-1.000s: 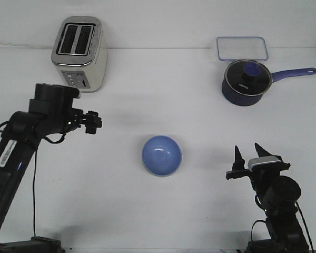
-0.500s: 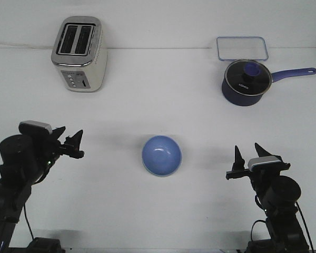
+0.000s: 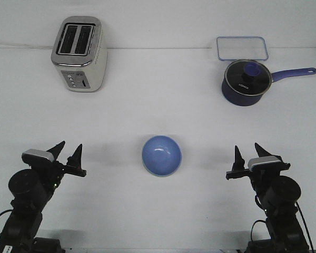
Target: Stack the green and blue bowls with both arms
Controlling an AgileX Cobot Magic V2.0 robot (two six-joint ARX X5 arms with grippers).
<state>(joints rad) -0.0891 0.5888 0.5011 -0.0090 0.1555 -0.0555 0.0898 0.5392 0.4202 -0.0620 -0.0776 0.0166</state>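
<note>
Black hands — left hand (image 3: pixel 67 152), right hand (image 3: pixel 249 152) — sit low, fingers apart, empty, flanking the blue bowl (image 3: pixel 161 155).

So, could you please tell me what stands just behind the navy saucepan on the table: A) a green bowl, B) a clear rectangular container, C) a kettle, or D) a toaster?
B: a clear rectangular container sits right behind the lidded saucepan; the toaster stands far across the table.

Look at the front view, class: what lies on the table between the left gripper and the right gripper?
The blue bowl sits about midway between the left gripper and the right gripper; the rest is bare table.
</note>
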